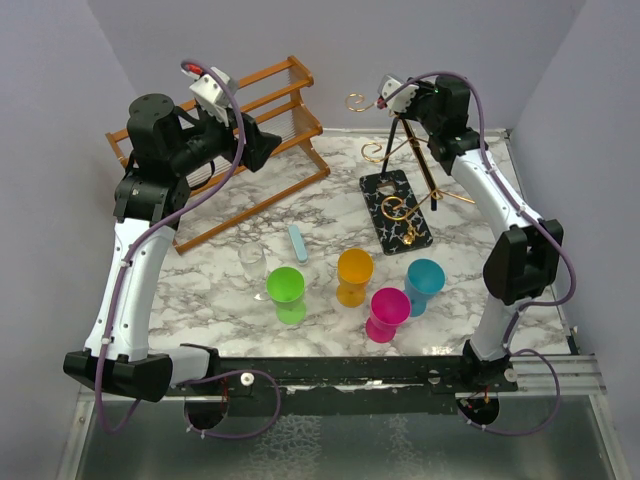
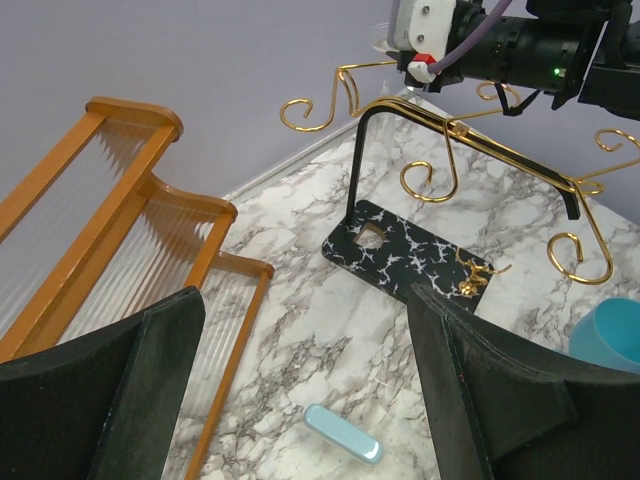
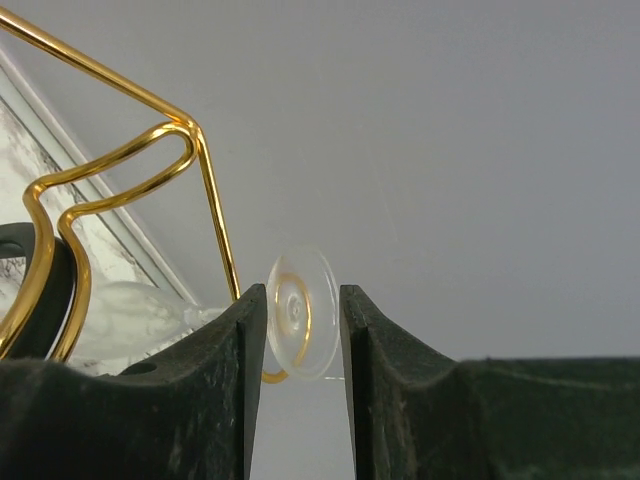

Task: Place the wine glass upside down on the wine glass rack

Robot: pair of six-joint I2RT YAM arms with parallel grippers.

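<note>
Pale lilac walls [image 1: 350, 40] around a white marble-patterned tabletop [image 1: 335, 205].

Shelf rack [image 1: 285, 125] back left, wine glass rack [image 1: 395, 212] back right, cups [image 1: 354, 268] in front

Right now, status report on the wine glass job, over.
Left pincer open, empty. Right pincer jaws flank the wine glass foot, beside the wine glass rack wire; grip unclear. Coloured cups stand apart from it.
</note>
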